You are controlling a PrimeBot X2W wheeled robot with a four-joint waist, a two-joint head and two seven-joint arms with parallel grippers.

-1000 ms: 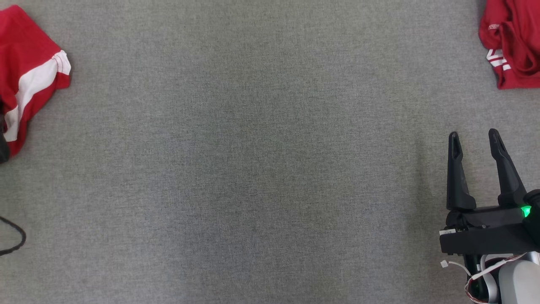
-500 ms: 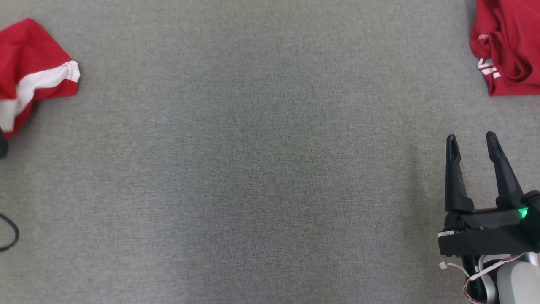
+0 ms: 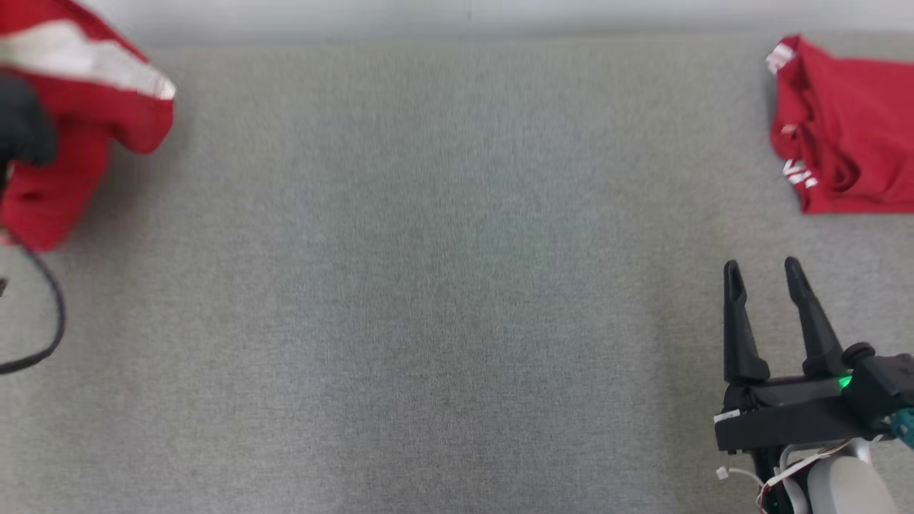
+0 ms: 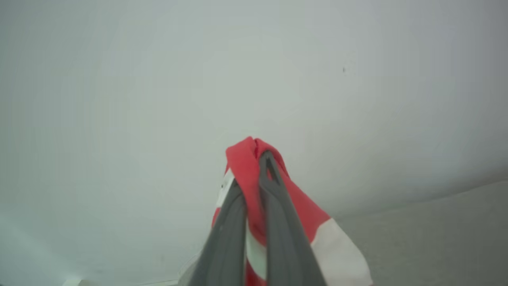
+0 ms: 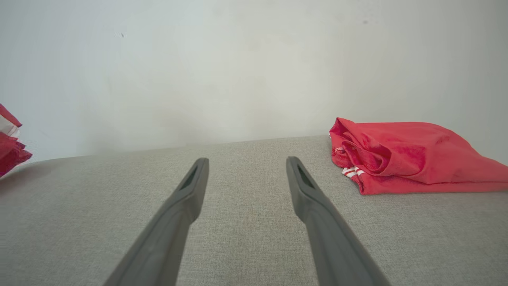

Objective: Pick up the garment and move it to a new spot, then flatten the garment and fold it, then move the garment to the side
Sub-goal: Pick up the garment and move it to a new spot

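Note:
The garment (image 3: pixel 107 107) is red with a white stripe and hangs bunched at the far left of the head view, blurred and raised off the grey surface. In the left wrist view my left gripper (image 4: pixel 253 171) is shut on a fold of the garment (image 4: pixel 244 163), which drapes over and below the fingers in front of a pale wall. A dark part of the left arm (image 3: pixel 21 128) overlaps the cloth. My right gripper (image 3: pixel 762 275) stands open at the lower right with nothing between its fingers (image 5: pixel 190 186). The garment's edge (image 5: pixel 10 147) shows at the far left of the right wrist view.
A second red garment (image 3: pixel 850 135) lies folded at the back right of the grey fabric surface (image 3: pixel 443 285), also seen as a red garment (image 5: pixel 408 155) right of the right fingers. A pale wall (image 3: pixel 457 14) borders the back. A black cable (image 3: pixel 53 321) loops at the left edge.
My left gripper has shut on the garment and raised it off the surface. The head camera has tilted up, bringing the wall into view. The right gripper stays open.

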